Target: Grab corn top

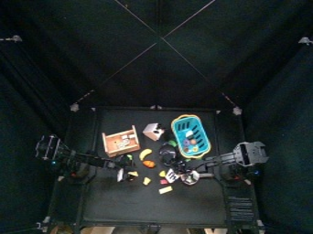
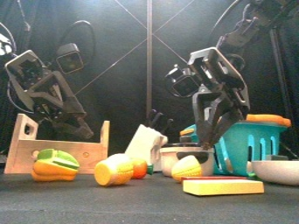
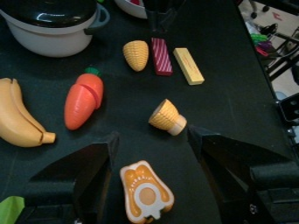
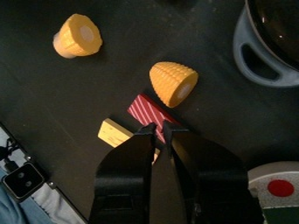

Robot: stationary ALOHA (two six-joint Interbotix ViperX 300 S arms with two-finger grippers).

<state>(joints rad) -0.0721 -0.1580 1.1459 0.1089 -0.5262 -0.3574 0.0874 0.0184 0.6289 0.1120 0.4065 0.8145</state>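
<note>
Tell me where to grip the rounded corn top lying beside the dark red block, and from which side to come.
Grip the corn top across its wider kernelled body, near the flat cut face rather than the rounded tip, where a tool would likely slip. It lies on its side with clear table around most of it, so come from straight above, keeping off the red block.

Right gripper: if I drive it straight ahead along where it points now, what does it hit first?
Most likely the dark red striped block, which sits directly ahead of the right gripper at its tips. A corn piece lies just past it, slightly off line. Height above the block is hard to judge.
</note>
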